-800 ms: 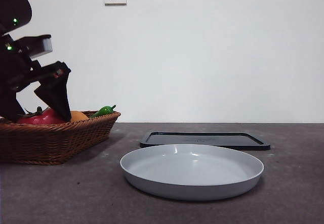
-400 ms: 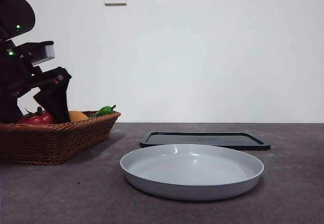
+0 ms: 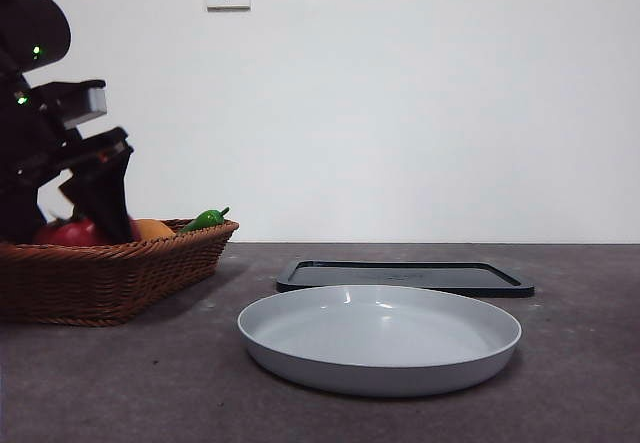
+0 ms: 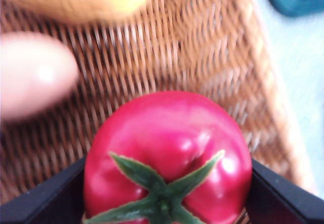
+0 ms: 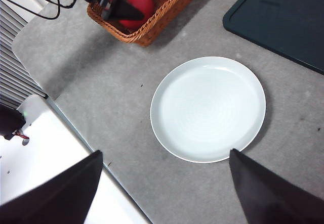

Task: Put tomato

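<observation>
The tomato (image 4: 167, 153), glossy red with a green stem, lies in the wicker basket (image 4: 202, 47). My left gripper (image 4: 167, 161) is down in the basket, its two black jaws pressed against the tomato's sides. In the front view the left gripper (image 3: 95, 213) reaches into the basket (image 3: 110, 273) at the far left, half hiding the tomato (image 3: 68, 232). The right wrist view shows the tomato (image 5: 137, 4) from above. My right gripper (image 5: 164, 153) is open and empty, high over the table.
A grey plate (image 3: 380, 363) sits at the front centre, with a dark flat tray (image 3: 405, 277) behind it. The basket also holds an orange fruit (image 3: 153, 229), a green pepper (image 3: 205, 219) and a blurred pale pink item (image 4: 33, 75).
My left gripper has shifted a little left and lower into the basket, and its jaw now covers more of the tomato. The right arm has not moved.
</observation>
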